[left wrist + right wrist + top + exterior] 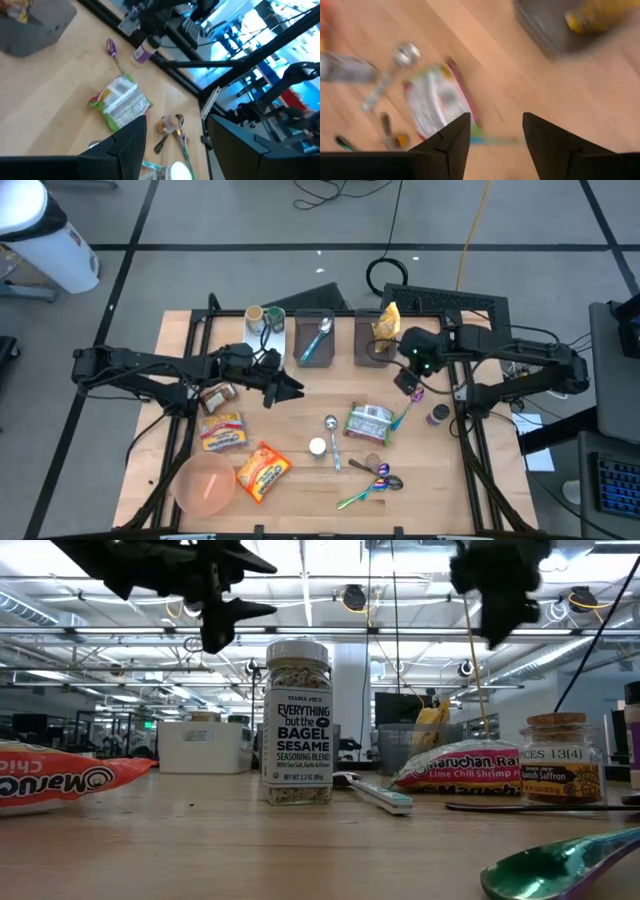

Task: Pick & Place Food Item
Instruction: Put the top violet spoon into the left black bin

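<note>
the wooden table [300, 420] carries everything, with a dark arm reaching in from each side. the left arm stretches across the left half, and the left gripper [290, 388] hangs above bare wood left of centre, its fingers [131, 145] parted with nothing between them. the right arm comes in from the right edge, and the right gripper [405, 383] hangs just in front of the right grey bin [370, 340], its fingers [454, 137] apart and empty, over the table near the green-and-white noodle packet [368, 423].

the pink bowl [206, 483] sits at the near left corner. just beside it lies the orange snack bag [261, 471], and behind that the red-and-yellow ramen packet [222, 432], with a small brown packet [217, 394] further back under the left arm. two grey bins stand at the far edge: the left grey bin [316, 338] holds a teal spoon [320, 335], and the right one holds a yellow food packet [387, 322]. lidded jars stand left of the bins.

the bagel seasoning jar [297, 722] stands upright mid-table, beside a silver spoon [332, 432]. the saffron jar [562, 762] is near the front right, by an iridescent spoon [368, 487]. a black-capped bottle [438, 415] stands at the right rail.
</note>
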Available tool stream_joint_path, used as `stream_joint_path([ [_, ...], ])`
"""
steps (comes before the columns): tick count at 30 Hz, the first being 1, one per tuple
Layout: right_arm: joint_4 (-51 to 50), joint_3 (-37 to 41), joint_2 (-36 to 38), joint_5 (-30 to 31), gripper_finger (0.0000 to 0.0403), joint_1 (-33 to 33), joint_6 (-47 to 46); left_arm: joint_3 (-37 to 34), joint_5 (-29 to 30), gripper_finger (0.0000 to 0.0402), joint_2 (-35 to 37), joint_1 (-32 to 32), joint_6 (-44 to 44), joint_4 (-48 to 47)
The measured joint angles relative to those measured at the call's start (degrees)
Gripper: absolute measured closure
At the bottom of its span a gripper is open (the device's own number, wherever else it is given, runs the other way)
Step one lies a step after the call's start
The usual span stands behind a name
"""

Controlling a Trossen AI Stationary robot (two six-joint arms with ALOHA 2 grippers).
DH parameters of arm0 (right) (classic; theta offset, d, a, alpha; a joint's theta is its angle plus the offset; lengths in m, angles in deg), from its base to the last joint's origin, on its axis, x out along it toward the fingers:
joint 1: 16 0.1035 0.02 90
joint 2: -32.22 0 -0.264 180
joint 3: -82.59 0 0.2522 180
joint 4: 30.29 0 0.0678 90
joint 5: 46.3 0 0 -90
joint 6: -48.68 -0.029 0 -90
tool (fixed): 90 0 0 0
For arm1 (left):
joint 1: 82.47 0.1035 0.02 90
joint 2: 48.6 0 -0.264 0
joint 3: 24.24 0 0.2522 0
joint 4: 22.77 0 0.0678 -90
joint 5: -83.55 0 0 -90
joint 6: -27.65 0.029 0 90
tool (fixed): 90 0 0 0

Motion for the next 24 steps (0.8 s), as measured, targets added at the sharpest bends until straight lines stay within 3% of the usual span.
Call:
stream_joint_path([
  [4, -6.48, 2.63, 0.69, -0.68, 0.0239, -4.41, 1.3, 0.0, 0.01, 0.0183, 0.0, 0.61, -0.06, 1.45],
  [10, -6.37, 9.39, 1.7, -6.36, 0.0239, -9.29, 4.37, 0.0, 0.01, 0.0183, 0.0, 1.41, -0.15, 2.49],
  [15, -6.35, 16.17, 1.88, -6.87, 0.0237, -13.02, 3.48, 0.0, 0.02, 0.0183, 0.0, 1.52, -0.52, 2.72],
  [24, 1.33, 24.29, 1.88, -10.48, 0.024, -20.16, 3.42, 0.0, 0.02, 0.0183, 0.0, 1.63, -0.65, 2.72],
])
